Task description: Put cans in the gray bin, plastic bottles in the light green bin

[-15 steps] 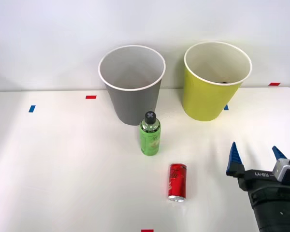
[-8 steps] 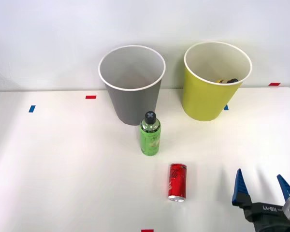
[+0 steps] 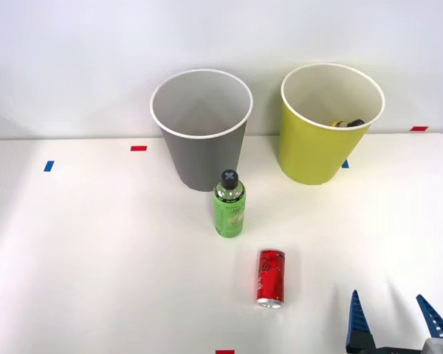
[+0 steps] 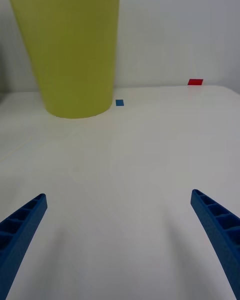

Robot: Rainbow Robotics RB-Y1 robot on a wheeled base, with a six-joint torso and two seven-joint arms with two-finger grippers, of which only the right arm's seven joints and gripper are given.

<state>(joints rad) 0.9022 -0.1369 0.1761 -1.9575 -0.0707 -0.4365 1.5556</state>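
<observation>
Right gripper (image 3: 395, 321) empty with blue ribbed fingers (image 4: 22, 230) spread wide, red can (image 3: 271, 276) with white lettering lying on the table (image 3: 96, 251) to its left, upright green bottle (image 3: 229, 205) beyond the can, gray bin (image 3: 203, 140) farther back, yellow-green bin (image 3: 317, 147) ahead of the gripper with a bottle (image 3: 347, 123) inside

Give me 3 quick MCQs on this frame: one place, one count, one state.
1. Where does the green bottle stand?
A. inside the gray bin
B. on the table just in front of the gray bin
C. right of the red can

2. How many tall bins stand on the table?
A. one
B. two
C. three

3. How is the red can?
A. lying on its side on the table
B. upright
C. held in the jaws

Answers:
1 B, it stands upright before the gray bin's base.
2 B, the gray one and the yellow-green bin.
3 A, it lies flat, and the right gripper is open and apart from it.
</observation>
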